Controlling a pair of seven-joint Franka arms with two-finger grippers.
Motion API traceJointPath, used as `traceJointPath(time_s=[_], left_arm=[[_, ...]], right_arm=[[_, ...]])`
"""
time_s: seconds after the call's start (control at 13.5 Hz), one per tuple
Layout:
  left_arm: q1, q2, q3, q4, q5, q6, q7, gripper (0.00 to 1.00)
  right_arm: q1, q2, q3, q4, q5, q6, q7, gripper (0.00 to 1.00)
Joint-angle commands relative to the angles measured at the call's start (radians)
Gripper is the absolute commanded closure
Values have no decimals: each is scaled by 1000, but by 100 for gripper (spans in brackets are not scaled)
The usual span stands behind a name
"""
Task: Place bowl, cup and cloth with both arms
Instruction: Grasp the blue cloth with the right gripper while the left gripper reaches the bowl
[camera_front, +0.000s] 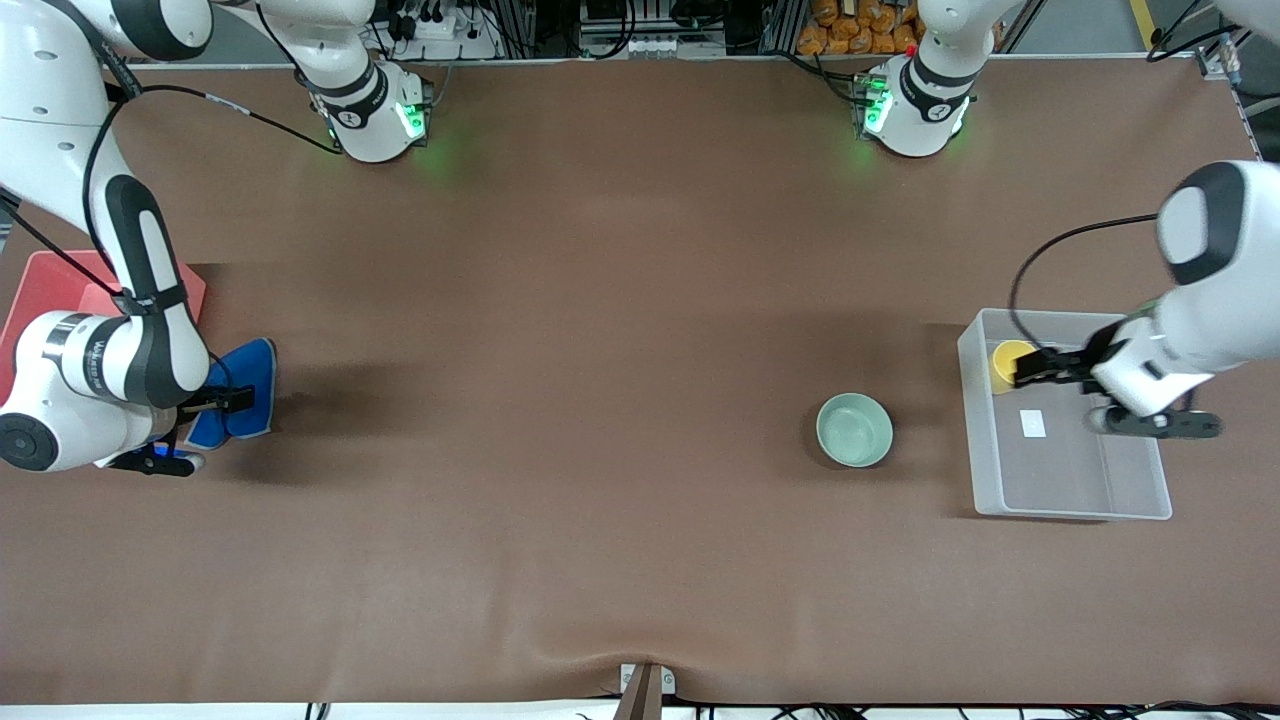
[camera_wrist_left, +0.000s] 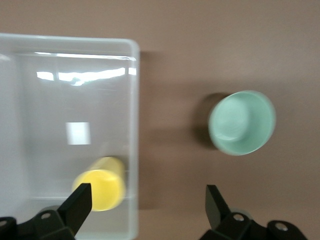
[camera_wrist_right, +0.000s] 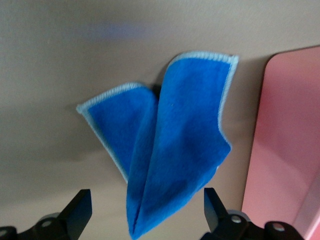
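Bowl (camera_front: 854, 429), mint green, upright on the brown table (camera_front: 600, 300), just beside the clear bin (camera_front: 1070, 500) on the side toward the right arm's end; seen again in the left wrist view (camera_wrist_left: 242, 122), empty. Clear bin (camera_wrist_left: 134, 125) at the left arm's end of the table, with a small white label on its floor. Red tray (camera_front: 40, 290) at the right arm's end. Cloth (camera_front: 240, 390) royal blue, folded and rumpled on the table next to the red tray (camera_wrist_right: 285, 140); pale trim plain in the right wrist view (camera_wrist_right: 170, 150). Cup (camera_front: 1010, 362) yellow, inside the bin at the corner farthest from the front camera; standing upright. Left gripper (camera_front: 1040, 368) over the bin beside the cup, fingers (camera_wrist_left: 80, 202) spread wide, nothing held. Right gripper (camera_front: 225, 402) over the cloth, fingers (camera_wrist_right: 212, 207) wide apart, nothing held.
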Motion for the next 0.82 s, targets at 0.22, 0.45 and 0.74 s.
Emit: traceJointPath(time_s=[0.22, 0.45, 0.74], left_arm=[[-183, 165, 0, 4, 206, 112, -462, 0], [-214, 262, 0, -5, 422, 112, -640, 6], [-203, 369, 0, -8, 434, 163, -647, 20]], right_arm=[[-36, 38, 12, 0, 16, 87, 1, 94], [-35, 38, 12, 1, 16, 90, -1, 100], [-20, 27, 13, 18, 15, 119, -1, 100]])
